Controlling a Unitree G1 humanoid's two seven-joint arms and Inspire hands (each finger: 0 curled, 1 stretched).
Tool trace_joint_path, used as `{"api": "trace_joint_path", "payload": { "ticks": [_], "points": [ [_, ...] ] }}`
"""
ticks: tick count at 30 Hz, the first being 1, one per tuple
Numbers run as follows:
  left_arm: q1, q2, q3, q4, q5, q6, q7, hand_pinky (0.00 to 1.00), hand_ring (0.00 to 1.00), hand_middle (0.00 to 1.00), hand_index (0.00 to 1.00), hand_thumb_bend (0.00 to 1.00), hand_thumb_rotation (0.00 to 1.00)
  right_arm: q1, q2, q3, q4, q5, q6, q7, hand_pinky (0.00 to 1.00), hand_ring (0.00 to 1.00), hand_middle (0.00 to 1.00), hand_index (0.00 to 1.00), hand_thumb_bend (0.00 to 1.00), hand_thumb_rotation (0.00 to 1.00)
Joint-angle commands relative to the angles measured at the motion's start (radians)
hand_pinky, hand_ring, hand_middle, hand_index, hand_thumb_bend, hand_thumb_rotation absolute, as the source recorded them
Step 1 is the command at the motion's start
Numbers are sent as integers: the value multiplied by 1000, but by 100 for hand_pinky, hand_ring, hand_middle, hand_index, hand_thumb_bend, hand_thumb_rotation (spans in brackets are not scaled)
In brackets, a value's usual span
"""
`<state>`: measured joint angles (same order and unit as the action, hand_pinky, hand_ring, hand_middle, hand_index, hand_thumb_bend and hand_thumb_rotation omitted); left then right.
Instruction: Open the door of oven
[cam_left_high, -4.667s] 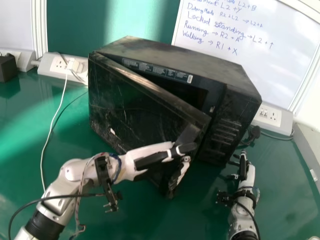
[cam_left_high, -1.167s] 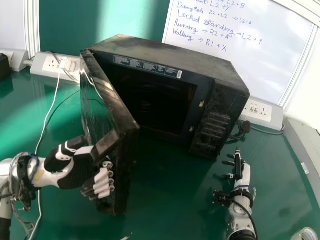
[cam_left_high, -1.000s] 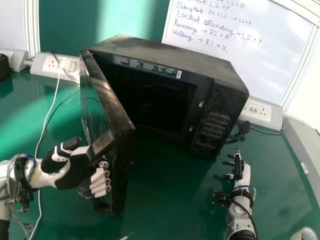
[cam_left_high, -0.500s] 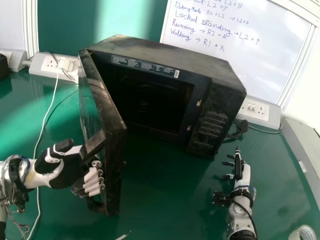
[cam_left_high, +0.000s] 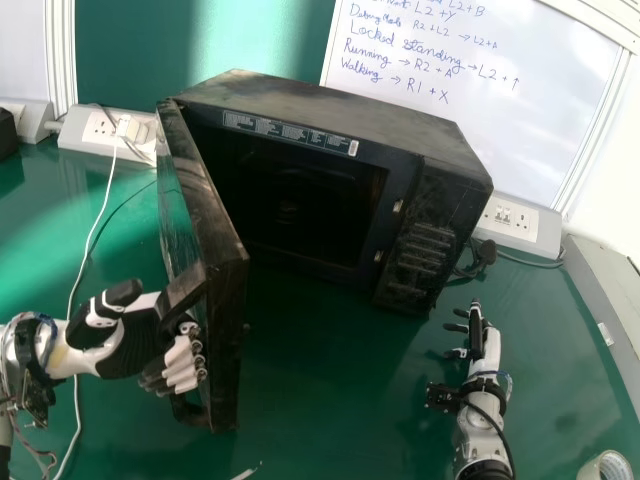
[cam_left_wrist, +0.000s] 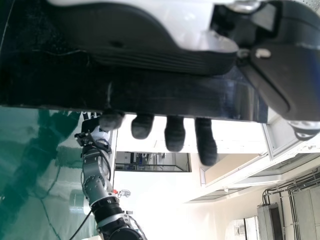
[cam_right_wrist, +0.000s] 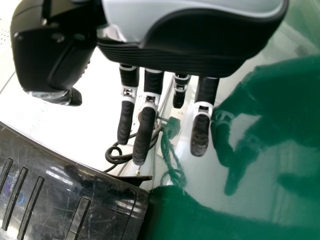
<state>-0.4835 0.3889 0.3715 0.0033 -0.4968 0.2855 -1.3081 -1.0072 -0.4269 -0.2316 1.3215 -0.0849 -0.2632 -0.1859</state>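
- Well, the left robot hand (cam_left_high: 125, 345), at the lower left of the frame, has its fingers hooked round the handle (cam_left_high: 185, 290) of the oven door; its thumb stands up, apart from the handle. In the left wrist view the fingertips (cam_left_wrist: 175, 135) poke out past a dark edge.
- The door (cam_left_high: 200, 190) stands well ajar, its hinged side at the upper left, its free edge (cam_left_high: 228, 345) running down toward the lower left, just beside the fingers.
- Beyond the door, the oven (cam_left_high: 330, 100) sits across the upper middle, its dark cavity (cam_left_high: 300, 210) exposed.
- Between the door's free edge and the right robot hand (cam_left_high: 484, 350) lies a stretch of green bench (cam_left_high: 330, 400). That hand is at the lower right, fingers extended and spread, near the oven's front right corner but apart from it.
- Left of the door, a white cable (cam_left_high: 93, 235) runs down behind the left arm from a socket strip (cam_left_high: 90, 130).
- A roll of tape (cam_left_high: 608, 468) lies at the lower right corner.
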Motion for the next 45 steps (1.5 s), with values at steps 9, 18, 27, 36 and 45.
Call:
{"api": "trace_joint_path", "payload": {
  "ticks": [9, 18, 27, 36, 45],
  "points": [
    [-301, 147, 619, 192, -263, -487, 467, 0, 0, 1, 3, 99, 78, 14, -31, 0, 18, -9, 1, -5, 22, 28, 41, 61, 65, 100],
    [-314, 186, 643, 349, -197, -569, 664, 0, 0, 0, 0, 100, 98, 19, -42, 1, 19, -12, 2, 3, 21, 27, 42, 61, 66, 100],
    [-347, 346, 706, 570, -281, -586, 702, 0, 0, 0, 0, 100, 99, 13, -44, -2, 21, -10, 21, -4, 21, 27, 44, 60, 68, 100],
    [-359, 454, 678, 784, -313, -608, 813, 0, 0, 0, 0, 100, 100, 13, -44, -2, 21, -9, 16, 3, 22, 27, 43, 60, 68, 100],
    [-358, 539, 614, 977, -348, -634, 880, 0, 0, 0, 1, 95, 100, 15, -45, 1, 20, -12, 11, 3, 22, 27, 41, 62, 68, 100]
  ]
}}
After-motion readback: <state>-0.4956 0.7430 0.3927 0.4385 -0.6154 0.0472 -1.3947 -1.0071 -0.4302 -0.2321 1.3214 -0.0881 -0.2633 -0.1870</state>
